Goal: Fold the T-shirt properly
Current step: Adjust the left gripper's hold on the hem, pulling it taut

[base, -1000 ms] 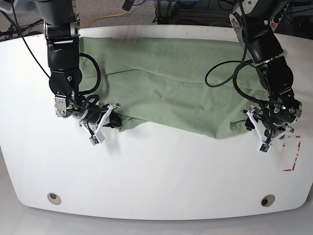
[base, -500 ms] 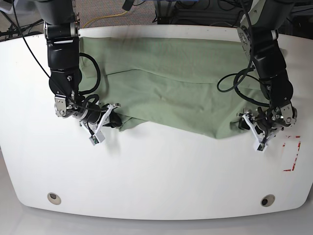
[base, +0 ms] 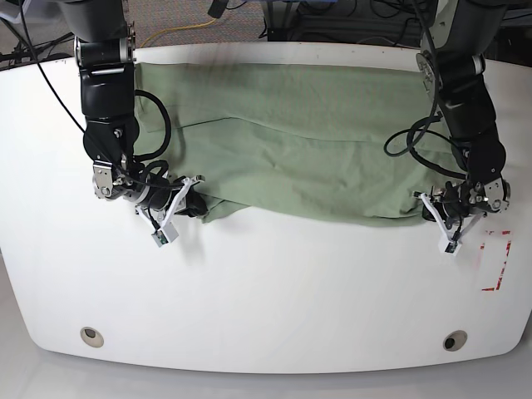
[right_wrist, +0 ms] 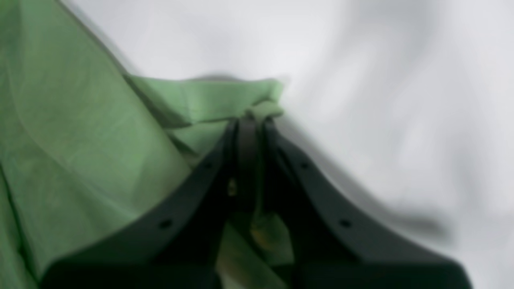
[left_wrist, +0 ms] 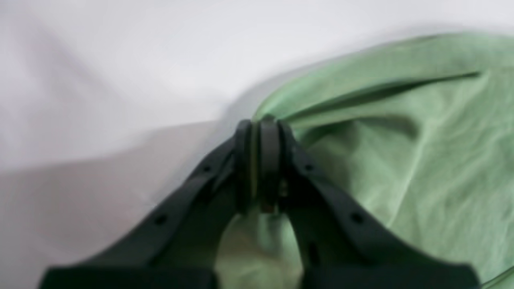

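The pale green T-shirt (base: pixel 299 158) lies spread and wrinkled across the far half of the white table (base: pixel 266 291). My left gripper (base: pixel 429 209) sits at the shirt's near right edge. In the left wrist view this gripper (left_wrist: pixel 259 128) is shut, with a thin fold of the T-shirt (left_wrist: pixel 421 160) pinched between its dark fingers. My right gripper (base: pixel 198 204) is at the near left corner. The right wrist view shows it (right_wrist: pixel 249 122) shut on a bunched corner of the T-shirt (right_wrist: pixel 80 140). Both views are blurred.
A red tape mark (base: pixel 497 262) is on the table just right of my left gripper. Two round discs (base: pixel 92 336) (base: pixel 454 340) sit near the front edge. Black cables loop beside both arms, and the shirt's far edge stops short of the table's back rim.
My left gripper moved down to the shirt's near right edge and closed on the fabric; that hem now lies straighter. The right gripper kept its hold and place.
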### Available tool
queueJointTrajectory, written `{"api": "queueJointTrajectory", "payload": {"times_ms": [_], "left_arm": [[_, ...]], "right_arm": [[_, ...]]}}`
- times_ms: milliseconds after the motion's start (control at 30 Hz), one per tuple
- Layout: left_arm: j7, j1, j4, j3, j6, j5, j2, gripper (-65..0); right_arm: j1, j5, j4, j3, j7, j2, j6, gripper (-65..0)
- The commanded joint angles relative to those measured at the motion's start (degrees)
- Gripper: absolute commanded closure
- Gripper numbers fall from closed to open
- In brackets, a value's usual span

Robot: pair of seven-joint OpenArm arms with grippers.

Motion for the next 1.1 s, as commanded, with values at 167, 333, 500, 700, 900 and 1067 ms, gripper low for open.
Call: {"api": "queueJointTrajectory", "payload": {"times_ms": [167,333,500,700,900,1067], "left_arm": [[1.3,1.0,13.1,5.2,-0.1,0.2,-0.3,-1.5],[1.3,2.0,18.7,9.0,-0.1,0.3,-1.2,-1.5],[1.5,3.0,24.0,11.5,-0.1,0.3,-1.9,-1.5],[4.3,2.6,24.9,11.4,-0.1,0.3,-3.5,-2.5],[4.4,3.4,22.4,7.5,-0.1,-0.1,-3.4,-32.5],[4.3,3.5,17.6,4.6,-0.1,-0.3,-3.1,-38.9]], "right_arm": [[1.7,-0.2,5.1,0.0,-0.1,1.6,-0.2,0.0],[3.9,-0.2,4.9,0.0,-0.1,2.3,-0.2,0.0],[6.3,-0.2,5.0,0.0,-0.3,4.1,-0.2,0.0],[8.0,-0.2,5.1,-0.2,-0.3,5.7,-0.1,0.0],[7.5,-0.2,5.1,-0.2,-0.3,5.5,0.0,0.0],[6.1,0.1,5.1,0.0,-0.3,5.5,-0.1,0.0]]}}
